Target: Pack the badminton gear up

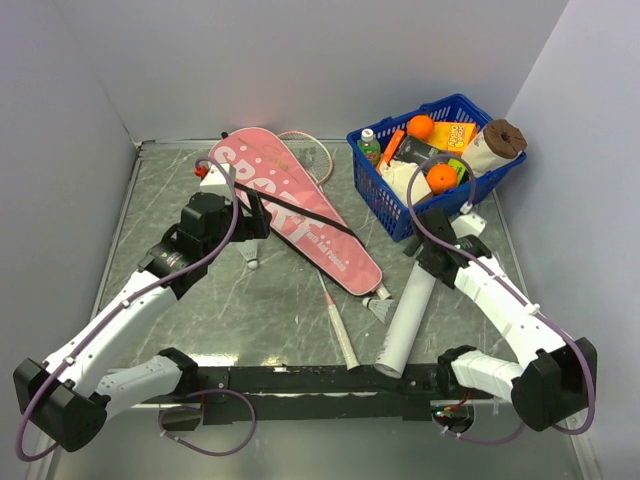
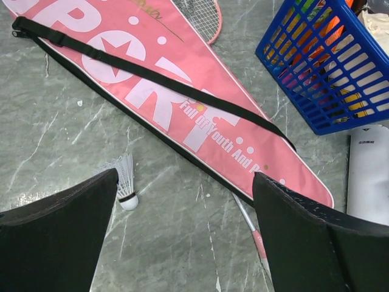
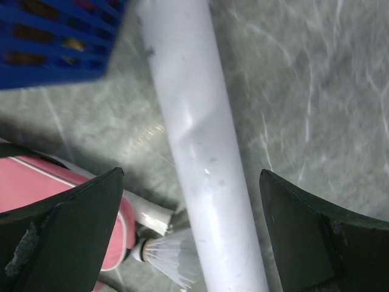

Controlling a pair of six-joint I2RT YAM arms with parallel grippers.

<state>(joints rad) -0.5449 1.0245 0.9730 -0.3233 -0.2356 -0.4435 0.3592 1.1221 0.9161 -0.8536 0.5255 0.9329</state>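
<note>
The pink bag [image 1: 290, 205] lettered "SPORT" lies flat and slantwise on the grey table [image 1: 200, 300], with its black strap [image 2: 152, 76] draped along its length. The left gripper [image 1: 252, 222] hangs over the bag's near long edge, its jaws spread wide and nothing between them. A white shuttlecock [image 2: 124, 182] lies on the table just off that same edge. A pink racket head [image 1: 312, 150] pokes out from under the bag's broad end. From its narrow end a thin shaft with a white handle [image 1: 345, 340] runs out toward the arm bases. A second shuttlecock [image 1: 380, 308] lies just beside the narrow end, between the bag and the long white tube [image 1: 410, 315], which lies to the bag's right. The right gripper [image 1: 437, 222] hovers above the tube's far end with its jaws wide. In the wrist view the tube runs between its fingers and neither one touches it. The blue basket [image 2: 328, 79] of groceries stands to the right of the bag's middle, with the tube's far end near it.
</note>
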